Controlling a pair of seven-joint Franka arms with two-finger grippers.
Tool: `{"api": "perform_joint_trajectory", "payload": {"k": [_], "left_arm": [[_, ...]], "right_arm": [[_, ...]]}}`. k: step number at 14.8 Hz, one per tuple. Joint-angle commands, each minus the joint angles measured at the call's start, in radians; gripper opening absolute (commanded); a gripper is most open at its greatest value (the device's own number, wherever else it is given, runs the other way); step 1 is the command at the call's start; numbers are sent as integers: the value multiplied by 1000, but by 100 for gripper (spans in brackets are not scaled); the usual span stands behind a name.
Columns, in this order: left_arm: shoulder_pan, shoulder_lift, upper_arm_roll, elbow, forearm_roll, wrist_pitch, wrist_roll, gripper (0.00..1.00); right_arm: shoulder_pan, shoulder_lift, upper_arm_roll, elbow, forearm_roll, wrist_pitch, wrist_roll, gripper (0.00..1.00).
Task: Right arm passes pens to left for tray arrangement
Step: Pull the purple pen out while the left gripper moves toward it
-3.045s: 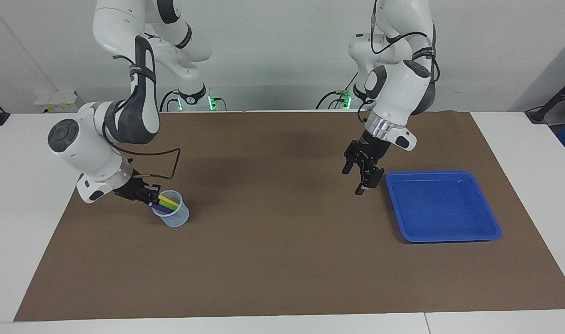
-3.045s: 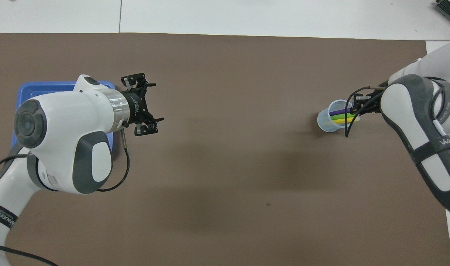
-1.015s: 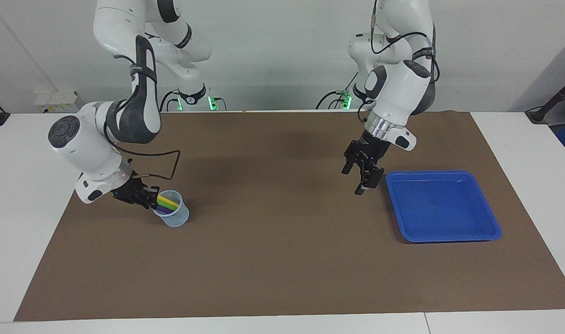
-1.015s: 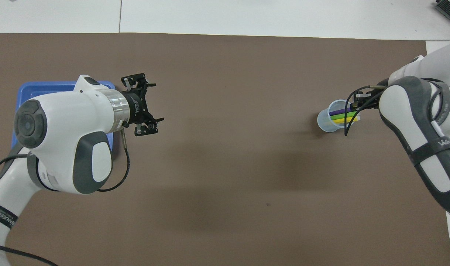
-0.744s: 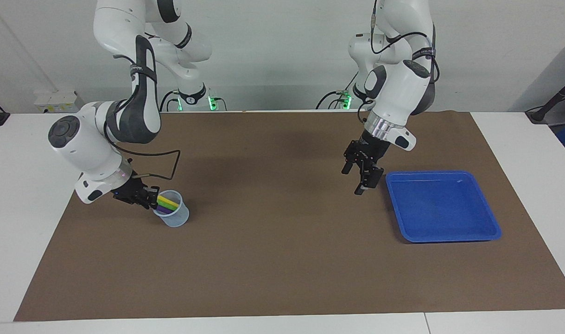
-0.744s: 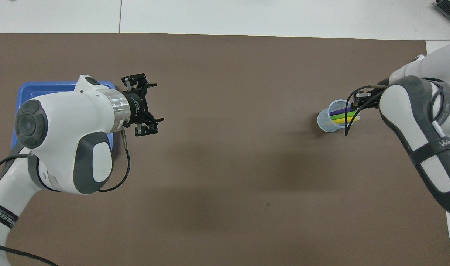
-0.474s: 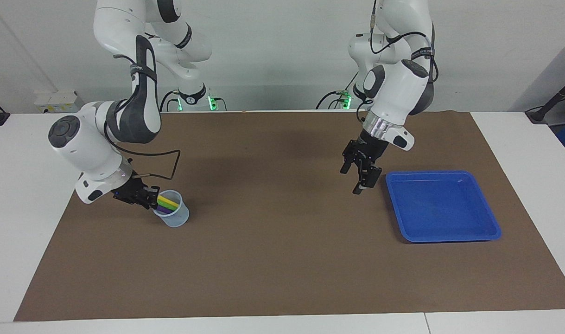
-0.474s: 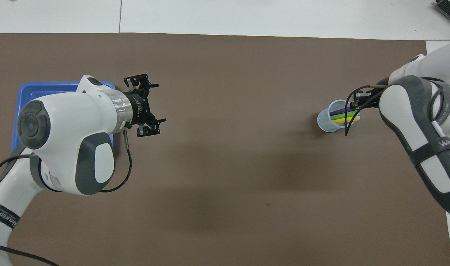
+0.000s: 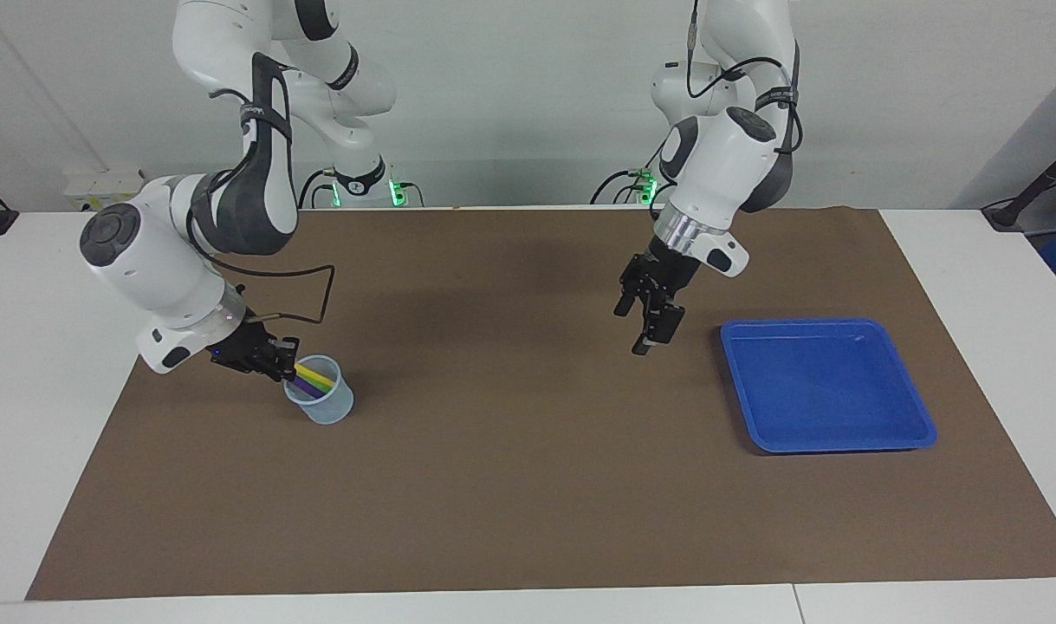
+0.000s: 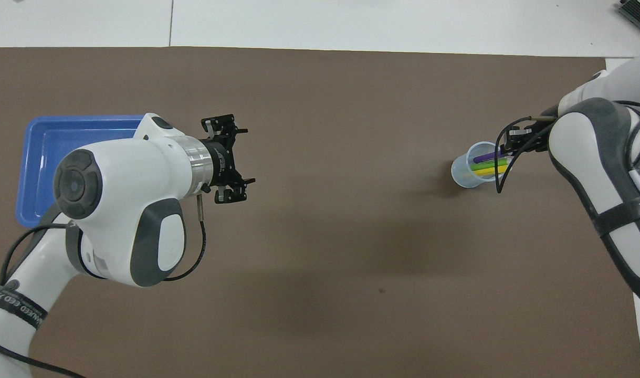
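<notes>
Three pens (image 9: 313, 379), yellow, green and purple, lean in a translucent pale-blue cup (image 9: 328, 407) toward the right arm's end of the table. They also show in the overhead view (image 10: 488, 163). My right gripper (image 9: 283, 357) is at the pens' upper ends, by the cup's rim (image 10: 464, 173); it also shows in the overhead view (image 10: 509, 142). My left gripper (image 9: 642, 322) is open and empty, up over the mat beside the blue tray (image 9: 826, 386). The overhead view shows it too (image 10: 240, 157). The tray (image 10: 41, 157) holds nothing.
A brown mat (image 9: 528, 485) covers most of the white table. The cup and the tray stand near its two ends. A black cable (image 9: 320, 299) loops from the right arm over the cup.
My left gripper has moved away from the tray toward the table's middle, still open. My right arm has shifted slightly at the cup. The pens stay in the cup.
</notes>
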Motion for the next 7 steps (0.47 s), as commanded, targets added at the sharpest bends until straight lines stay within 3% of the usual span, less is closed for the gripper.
{"api": "perform_joint_trajectory", "payload": {"k": [1, 3, 7], "left_arm": [[-30, 3, 12, 18, -14, -21, -17, 100], [-23, 6, 9, 21, -24, -1, -50, 100], [-58, 15, 9, 42, -154, 48, -69, 100]], "right_arm": [[-6, -30, 5, 21, 3, -59, -22, 3], [-6, -59, 3, 36, 0, -113, -22, 3], [-6, -108, 5, 108, 0, -243, -20, 3]]}}
